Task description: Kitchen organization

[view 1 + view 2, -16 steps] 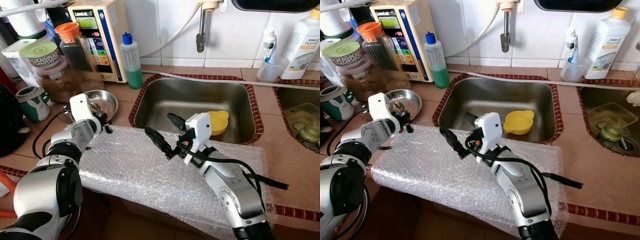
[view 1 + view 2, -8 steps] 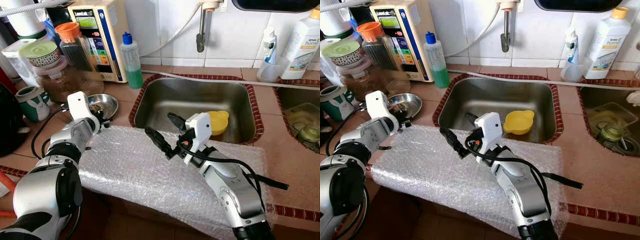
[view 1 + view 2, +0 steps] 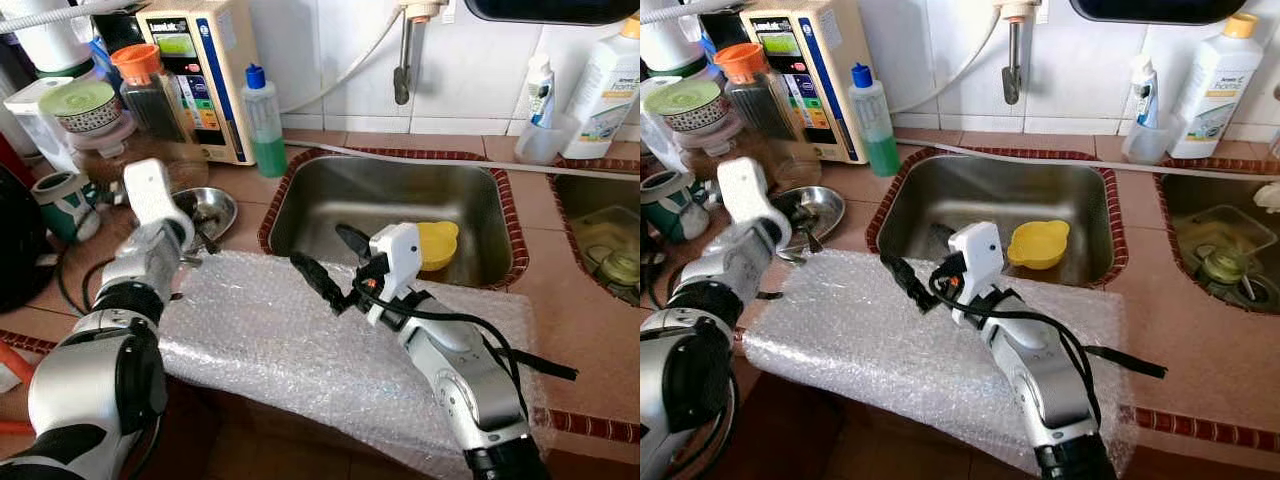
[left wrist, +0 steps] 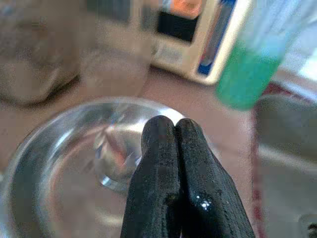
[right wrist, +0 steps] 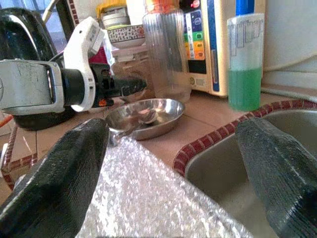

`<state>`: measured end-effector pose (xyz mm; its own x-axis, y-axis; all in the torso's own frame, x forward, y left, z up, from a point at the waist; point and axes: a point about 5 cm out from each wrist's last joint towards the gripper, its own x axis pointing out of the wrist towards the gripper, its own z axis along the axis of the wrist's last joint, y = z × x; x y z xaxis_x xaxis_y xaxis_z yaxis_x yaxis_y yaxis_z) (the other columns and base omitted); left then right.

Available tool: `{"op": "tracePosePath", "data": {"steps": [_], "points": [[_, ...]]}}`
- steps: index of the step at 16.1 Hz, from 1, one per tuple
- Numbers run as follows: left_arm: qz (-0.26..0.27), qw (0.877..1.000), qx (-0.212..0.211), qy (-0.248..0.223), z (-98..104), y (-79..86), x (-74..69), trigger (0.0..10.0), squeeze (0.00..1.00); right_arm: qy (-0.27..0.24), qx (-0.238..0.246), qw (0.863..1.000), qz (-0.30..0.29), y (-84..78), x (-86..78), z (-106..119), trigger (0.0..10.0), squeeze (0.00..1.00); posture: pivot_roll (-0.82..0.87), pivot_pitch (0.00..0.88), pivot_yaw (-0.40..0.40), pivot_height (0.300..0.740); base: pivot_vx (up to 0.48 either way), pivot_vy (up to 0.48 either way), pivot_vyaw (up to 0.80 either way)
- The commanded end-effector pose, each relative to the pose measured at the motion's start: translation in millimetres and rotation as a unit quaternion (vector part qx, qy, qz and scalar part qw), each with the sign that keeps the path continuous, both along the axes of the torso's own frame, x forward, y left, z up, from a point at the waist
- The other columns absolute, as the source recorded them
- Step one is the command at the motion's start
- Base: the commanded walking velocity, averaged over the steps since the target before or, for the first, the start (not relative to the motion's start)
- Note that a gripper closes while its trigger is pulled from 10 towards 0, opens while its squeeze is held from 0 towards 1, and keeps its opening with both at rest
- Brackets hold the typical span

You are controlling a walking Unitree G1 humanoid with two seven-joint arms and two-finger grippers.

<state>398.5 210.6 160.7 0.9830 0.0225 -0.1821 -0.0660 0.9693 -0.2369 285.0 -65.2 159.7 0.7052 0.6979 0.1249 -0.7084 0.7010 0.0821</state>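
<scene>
A small steel bowl (image 3: 215,208) sits on the tiled counter left of the sink (image 3: 390,190). My left gripper (image 4: 176,128) is shut, with nothing visible between the fingers, and hovers just over the bowl's inside (image 4: 59,163). The right wrist view has that gripper (image 5: 130,87) above the bowl (image 5: 148,118), where a small metal piece lies. My right gripper (image 3: 324,262) stands open above a sheet of bubble wrap (image 3: 260,335) spread over the counter's front edge. A yellow bowl (image 3: 438,243) lies in the sink behind it.
Behind the steel bowl stand a water purifier (image 3: 195,70), a green soap bottle (image 3: 263,125), jars (image 3: 150,95) and a mug (image 3: 65,205). The tap (image 3: 402,60) hangs over the sink. Bottles (image 3: 605,85) and a second basin (image 3: 605,240) are at the right.
My left gripper has lifted off the bubble wrap's edge and moved back over the steel bowl. The right arm has hardly moved.
</scene>
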Motion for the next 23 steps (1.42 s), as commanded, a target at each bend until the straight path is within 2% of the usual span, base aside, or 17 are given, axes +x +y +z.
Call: {"op": "tracePosePath", "data": {"steps": [1,4,5,6,7,8,10,11,12,13,15,18,19,23], "points": [[-0.009,1.0,0.017,-0.02,9.8,-2.9,3.1,0.0,0.0,-0.004,0.001,1.0,-0.007,0.9,2.7,1.9,10.0,0.0,0.0,0.0,0.119,0.74,0.0,0.0,0.0],[0.006,0.998,0.056,-0.035,12.5,-5.3,3.3,0.0,0.0,-0.006,0.003,1.0,-0.02,-1.3,5.1,2.9,10.0,0.0,0.0,0.0,0.12,0.74,0.0,0.0,0.0],[0.008,0.997,0.059,-0.055,16.9,-8.6,3.5,2.6,0.0,-0.005,0.004,1.0,-0.023,-2.4,5.6,2.2,10.0,0.0,0.0,0.001,0.119,0.74,0.0,0.0,0.0],[0.006,0.996,0.066,-0.067,19.4,-10.1,3.3,3.4,0.0,-0.004,0.004,1.0,-0.025,-2.7,5.8,1.9,10.0,0.0,0.0,0.001,0.119,0.74,0.0,0.0,0.0],[0.005,0.99,0.09,-0.107,24.8,-15.0,0.4,10.0,0.58,-0.003,0.004,1.0,-0.026,-2.8,5.8,1.1,10.0,0.0,0.01,0.002,0.118,0.74,0.0,0.0,0.0],[0.008,0.987,0.095,-0.127,25.3,-17.7,-3.1,10.0,1.0,-0.003,0.004,1.0,-0.027,-2.5,5.9,0.9,10.0,0.0,0.01,0.002,0.118,0.74,0.0,0.0,0.0],[0.028,0.986,0.082,-0.145,21.5,-18.8,-11.6,10.0,1.0,-0.003,0.005,1.0,-0.027,-1.9,6.3,0.8,10.0,0.0,0.01,0.003,0.116,0.74,0.0,0.0,0.0],[0.036,0.987,0.059,-0.147,15.5,-20.6,-19.9,10.0,1.0,-0.003,0.005,1.0,-0.027,-1.8,6.6,0.8,10.0,0.0,0.01,0.002,0.113,0.74,0.0,0.0,0.0],[0.034,0.986,0.064,-0.153,14.1,-22.5,-24.6,10.0,1.0,-0.004,0.005,1.0,-0.027,-1.8,6.9,0.8,10.0,0.0,0.02,0.002,0.107,0.74,0.0,0.0,0.0],[0.028,0.983,0.071,-0.166,13.1,-24.9,-29.3,10.0,1.0,-0.004,0.005,1.0,-0.027,-1.8,7.0,0.8,10.0,0.0,0.02,0.002,0.107,0.74,0.0,0.0,0.0],[0.001,0.974,0.113,-0.196,-1.1,-37.3,-52.9,10.0,1.0,-0.004,0.004,1.0,-0.025,-1.2,8.1,1.1,10.0,0.0,0.02,0.001,0.097,0.74,0.0,0.0,0.0],[-0.021,0.972,0.142,-0.186,-19.5,-47.7,-69.4,10.0,1.0,-0.005,0.003,1.0,-0.021,-0.3,8.8,1.2,10.0,0.0,0.03,0.002,0.093,0.74,0.0,0.0,0.0],[-0.023,0.973,0.157,-0.169,-28.8,-47.9,-74.4,10.0,1.0,-0.005,0.003,1.0,-0.021,0.3,9.2,1.5,10.0,0.0,0.02,0.001,0.091,0.74,0.0,0.0,0.0],[-0.031,0.968,0.195,-0.152,-39.1,-44.1,-75.6,10.0,1.0,-0.005,0.003,1.0,-0.02,0.5,8.3,1.6,10.0,0.0,0.02,0.001,0.094,0.74,0.0,0.0,0.0]]}}
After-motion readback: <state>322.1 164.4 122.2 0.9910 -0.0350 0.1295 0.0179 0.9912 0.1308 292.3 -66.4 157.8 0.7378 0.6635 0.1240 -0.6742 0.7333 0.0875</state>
